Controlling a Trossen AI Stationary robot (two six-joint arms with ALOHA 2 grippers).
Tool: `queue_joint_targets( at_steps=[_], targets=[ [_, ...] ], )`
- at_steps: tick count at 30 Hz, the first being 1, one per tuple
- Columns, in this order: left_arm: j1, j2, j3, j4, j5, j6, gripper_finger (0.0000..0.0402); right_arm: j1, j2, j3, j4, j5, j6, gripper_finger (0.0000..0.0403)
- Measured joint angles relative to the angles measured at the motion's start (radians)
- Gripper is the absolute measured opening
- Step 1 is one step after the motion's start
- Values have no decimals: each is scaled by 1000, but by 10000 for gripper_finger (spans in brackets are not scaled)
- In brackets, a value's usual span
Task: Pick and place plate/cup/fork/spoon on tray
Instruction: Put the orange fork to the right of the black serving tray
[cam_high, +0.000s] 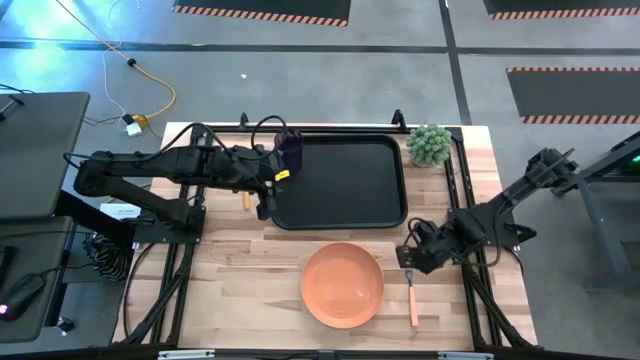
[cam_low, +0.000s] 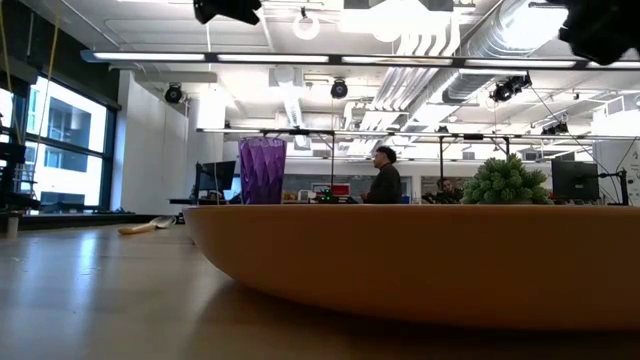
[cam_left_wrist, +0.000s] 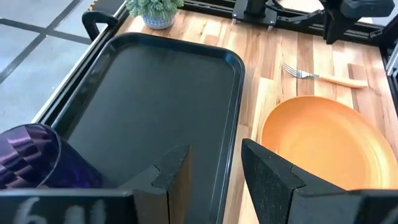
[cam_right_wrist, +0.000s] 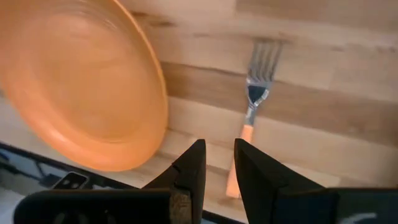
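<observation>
The cup (cam_high: 289, 146) is standing in the tray (cam_high: 340, 185) at its far left corner, with the left end effector (cam_left_wrist: 214, 168) hovering beside it, fingers apart and empty. The right end effector (cam_right_wrist: 217, 165), fingers slightly apart, is hanging over the fork (cam_right_wrist: 252, 112) beside the plate (cam_high: 343, 284) near the table's front edge. Judging by this, the fork pick is in hand; next it needs lowering astride the handle and closing.

Glossy black tray (cam_high: 345, 185) on grained wooden table (cam_high: 240, 280).
</observation>
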Motion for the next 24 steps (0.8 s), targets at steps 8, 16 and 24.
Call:
queue_joint_targets(
  at_steps=[8,16,24],
  targets=[
    [0,0,0,8,9,14,131,78,74,0,48,-51,77,76],
    [0,0,0,74,64,56,131,111,196,0,106,-68,82,76],
    [0,0,0,79,64,57,131,111,310,0,152,-176,83,115]
  ],
)
